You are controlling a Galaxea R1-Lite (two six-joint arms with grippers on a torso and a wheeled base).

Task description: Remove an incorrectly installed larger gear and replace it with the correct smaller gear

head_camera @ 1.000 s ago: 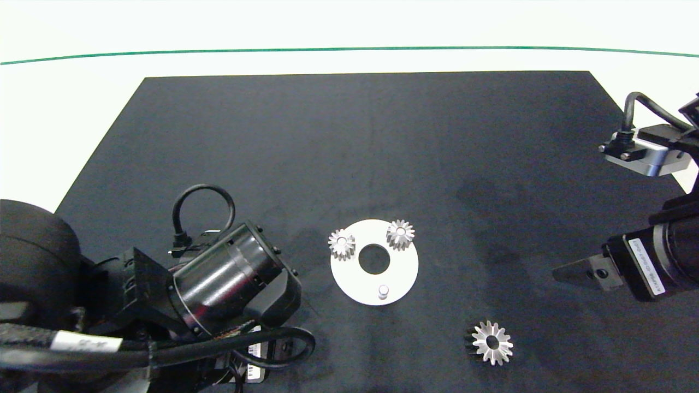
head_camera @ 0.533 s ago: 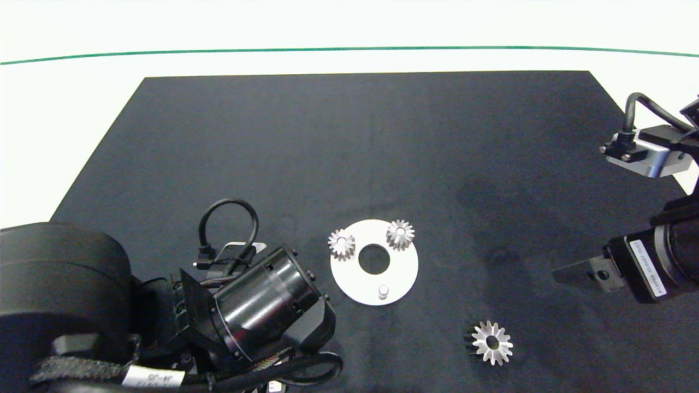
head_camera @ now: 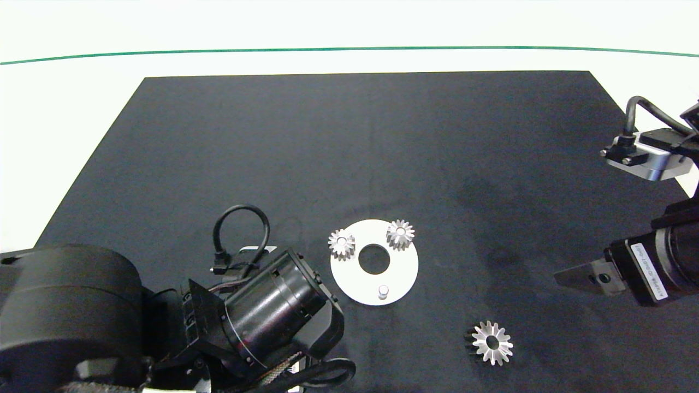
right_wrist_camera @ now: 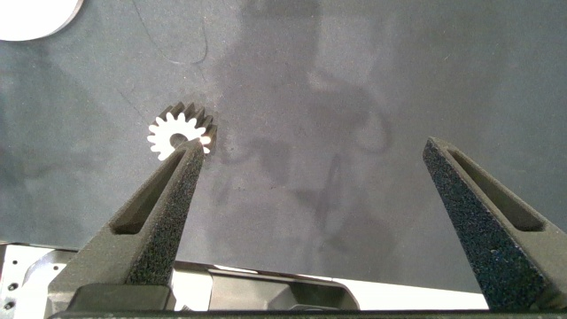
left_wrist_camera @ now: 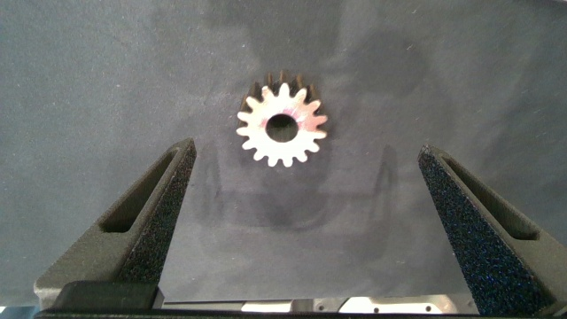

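Two dark arms reach over a black mat (head_camera: 349, 142): at the near left, the left gripper (left_wrist_camera: 301, 221) hangs with its fingers spread wide above the smaller gear (left_wrist_camera: 282, 125), which lies flat on the mat (hidden under the arm in the head view). Mid-table sits a white disc (head_camera: 404, 273) carrying two small gears (head_camera: 342, 244) and one bare peg (head_camera: 383, 291). Right of the disc and nearer lies the larger gear (head_camera: 492, 343), and at the right edge the right gripper (right_wrist_camera: 314, 221) hovers open, holding nothing.
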